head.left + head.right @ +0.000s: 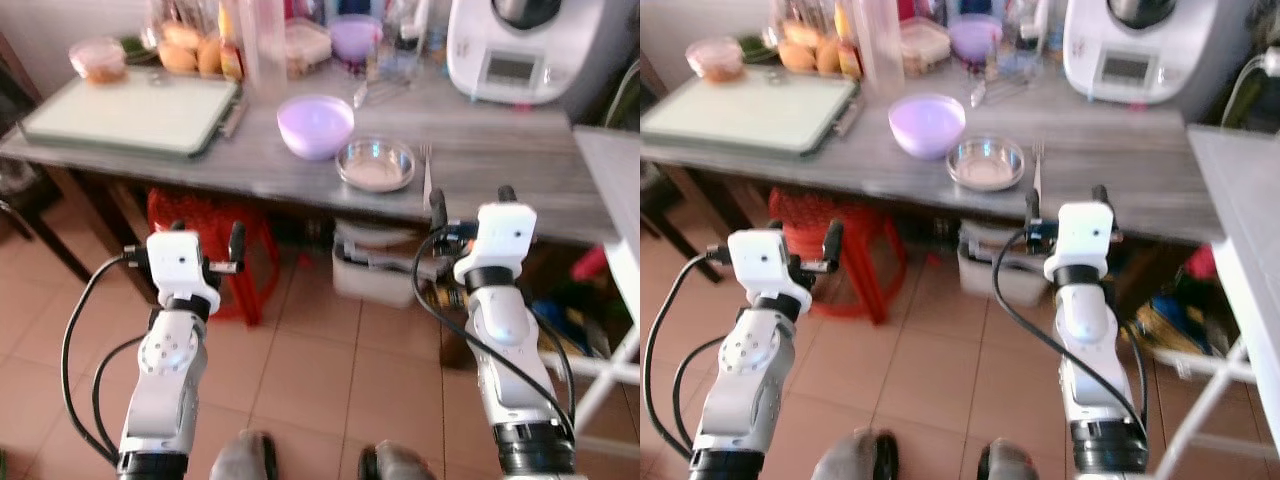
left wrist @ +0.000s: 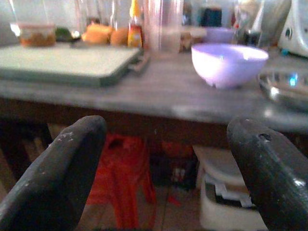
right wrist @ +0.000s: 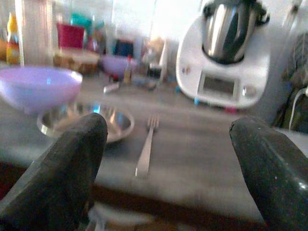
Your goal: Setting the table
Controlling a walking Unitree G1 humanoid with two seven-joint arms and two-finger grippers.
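Observation:
A lilac bowl (image 1: 315, 125) stands on the grey wooden table (image 1: 250, 165), with a shallow steel dish (image 1: 375, 164) just to its right and a fork (image 1: 427, 172) beside that. Both arms are raised in front of the table's near edge, short of it. My left gripper (image 1: 207, 240) is open, its fingers (image 2: 57, 168) spread wide and empty, facing the table edge left of the bowl. My right gripper (image 1: 472, 205) is open too, level with the fork (image 3: 146, 144) and the steel dish (image 3: 86, 122).
A pale cutting board (image 1: 130, 115) lies at the table's left, with jars, bread and bottles behind. A white kitchen machine (image 1: 515, 45) stands at the back right. Under the table are a red stool (image 1: 215, 250) and a grey box (image 1: 375, 270). A white table (image 1: 615, 190) stands at right.

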